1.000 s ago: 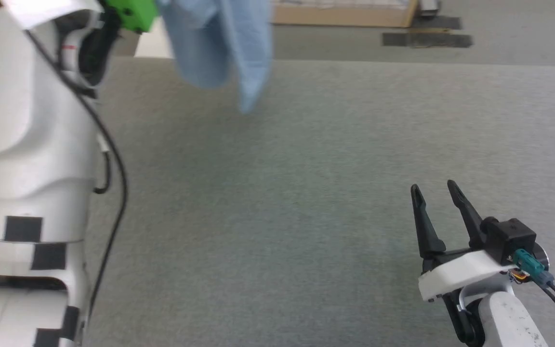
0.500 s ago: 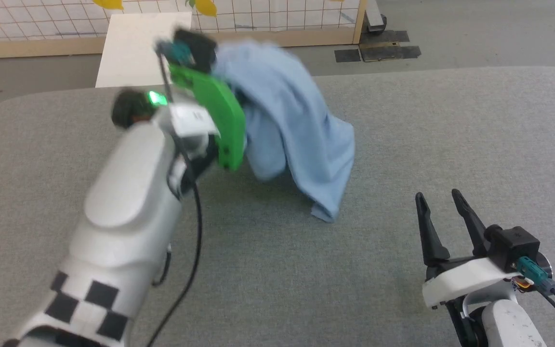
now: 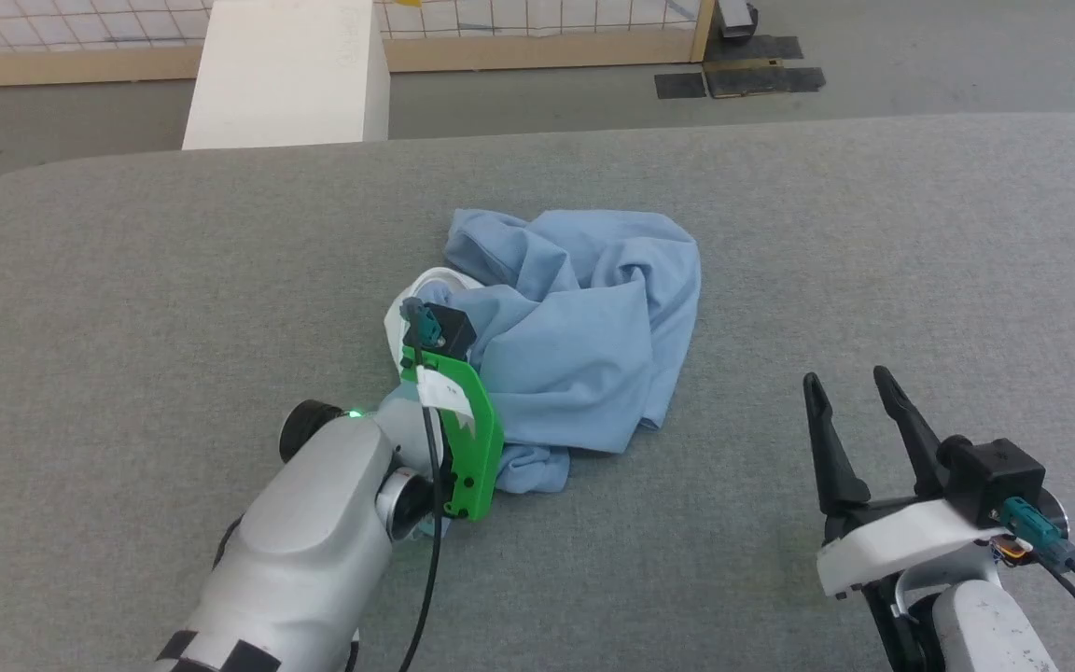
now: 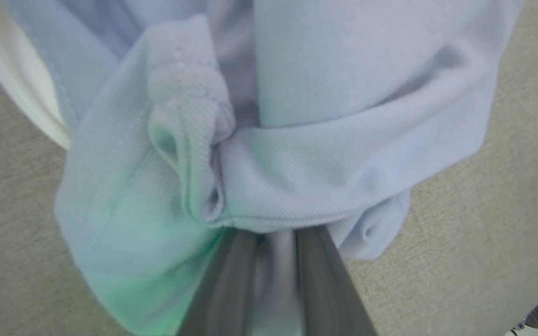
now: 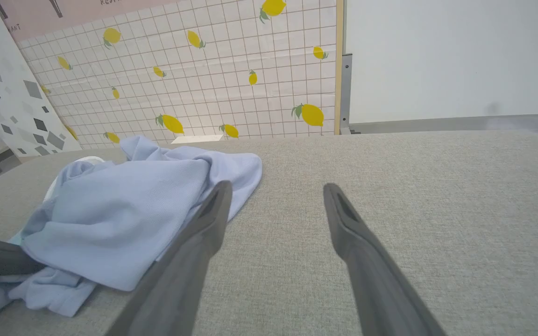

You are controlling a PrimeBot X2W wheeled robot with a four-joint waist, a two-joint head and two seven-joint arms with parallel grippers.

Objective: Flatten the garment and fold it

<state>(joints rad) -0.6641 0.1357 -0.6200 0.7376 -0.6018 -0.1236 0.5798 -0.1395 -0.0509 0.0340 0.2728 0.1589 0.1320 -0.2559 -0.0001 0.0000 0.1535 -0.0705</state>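
Observation:
The garment (image 3: 593, 327), a light blue T-shirt with a white inner panel (image 3: 425, 289), lies in a crumpled heap in the middle of the grey table (image 3: 873, 233). My left gripper (image 3: 486, 439), on its green mount, presses into the heap's near left edge. In the left wrist view its two dark fingers (image 4: 222, 284) are shut on a bunched fold of the garment (image 4: 297, 154), with the tips buried in cloth. My right gripper (image 3: 850, 383) stands open at the lower right, holding nothing, a short way right of the heap. In the right wrist view the garment (image 5: 129, 210) lies left of my open right gripper (image 5: 276, 191).
A white block (image 3: 286, 75) stands beyond the table's far left edge, in front of a tiled wall panel with lemon prints (image 5: 194, 79). Dark mats (image 3: 738, 82) lie on the floor behind. Bare grey table surface stretches to the right and left of the heap.
The head camera has tilted. My left arm has come down from a raised hold, and the hanging garment has dropped into a heap on the table. The right gripper has stayed put.

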